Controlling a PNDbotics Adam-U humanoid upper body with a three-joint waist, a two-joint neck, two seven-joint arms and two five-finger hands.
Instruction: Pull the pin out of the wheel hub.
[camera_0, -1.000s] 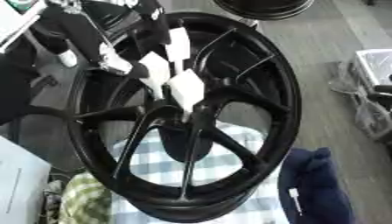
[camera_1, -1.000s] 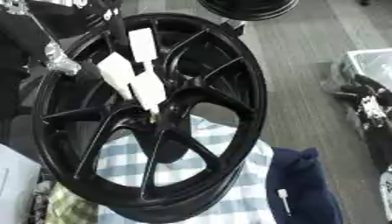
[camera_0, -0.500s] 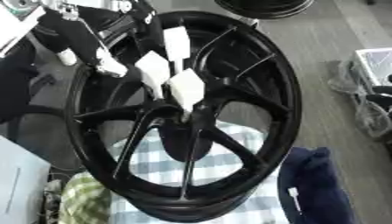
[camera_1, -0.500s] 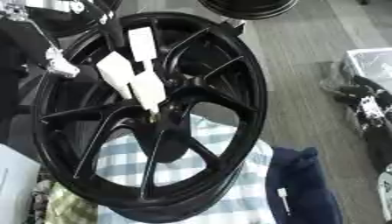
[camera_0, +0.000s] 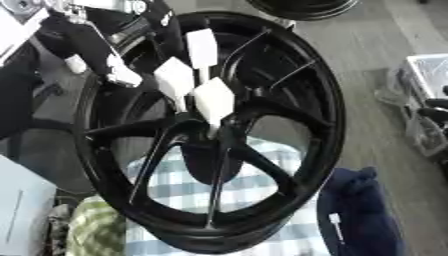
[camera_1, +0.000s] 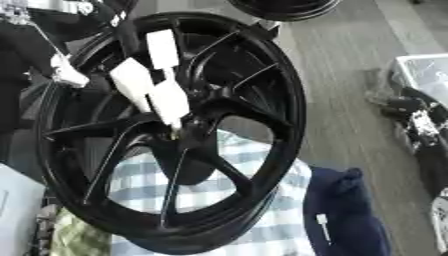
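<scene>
A large black wheel (camera_0: 297, 90) with spokes stands tilted on a blue-and-white checked cloth (camera_0: 262, 220). My left hand (camera_0: 213, 100), black with white pads, reaches in from the upper left over the wheel, short of the hub (camera_0: 206, 137) at the middle of the spokes. Two white block-headed pins stand close together at the hub. A small yellowish bit of one pin (camera_1: 174, 133) shows at its foot. A third white block-headed pin stands higher up. My right hand shows partly at the right edge of both views.
A dark blue garment (camera_0: 359, 215) lies at the wheel's lower right. A green cloth (camera_0: 92, 227) and a white box (camera_0: 22, 215) sit at the lower left. Another black wheel (camera_0: 302, 7) stands at the top edge. A clear bin with clutter (camera_1: 420, 105) stands on the right.
</scene>
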